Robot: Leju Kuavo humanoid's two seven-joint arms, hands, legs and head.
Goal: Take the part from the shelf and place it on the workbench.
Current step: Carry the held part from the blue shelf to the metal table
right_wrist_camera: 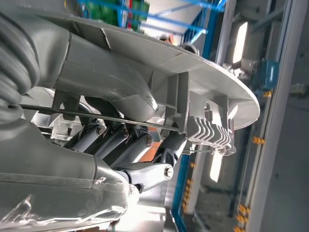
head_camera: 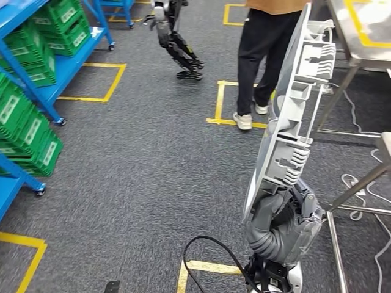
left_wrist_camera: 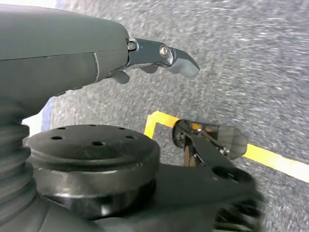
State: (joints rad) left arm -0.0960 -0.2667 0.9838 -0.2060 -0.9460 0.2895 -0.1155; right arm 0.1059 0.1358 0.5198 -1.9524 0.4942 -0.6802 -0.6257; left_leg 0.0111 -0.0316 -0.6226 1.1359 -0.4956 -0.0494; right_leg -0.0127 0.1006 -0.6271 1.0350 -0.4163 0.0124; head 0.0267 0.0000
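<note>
Right hand [head_camera: 281,223] grips the part [head_camera: 295,116], a long light-grey moulded plastic panel with ribs and slots, by its lower end. The part stands nearly upright, tilted slightly, its upper end reaching toward the top of the head view. In the right wrist view the thumb lies on one face of the part [right_wrist_camera: 189,72] and the dark fingers [right_wrist_camera: 146,174] sit against the ribbed face, so the panel is clamped between them.

Left hand [left_wrist_camera: 109,53]: the wrist view shows the grey cover and one dark fingertip [left_wrist_camera: 182,60] extended over grey carpet [left_wrist_camera: 255,72] with a yellow tape line [left_wrist_camera: 276,162]. Nothing visible in it, but whether the fingers are spread or curled cannot be told.

The metal workbench [head_camera: 355,43] stands at the upper right, just beyond the part; the part is not touching it. White cables [head_camera: 364,183] lie on the floor near its legs. Blue shelf [head_camera: 69,67] with green bins [head_camera: 65,24] stands at left, well apart from the part. A person [head_camera: 263,55] in dark trousers stands between shelf and workbench. A second robot's legs [head_camera: 182,49] are farther back.
</note>
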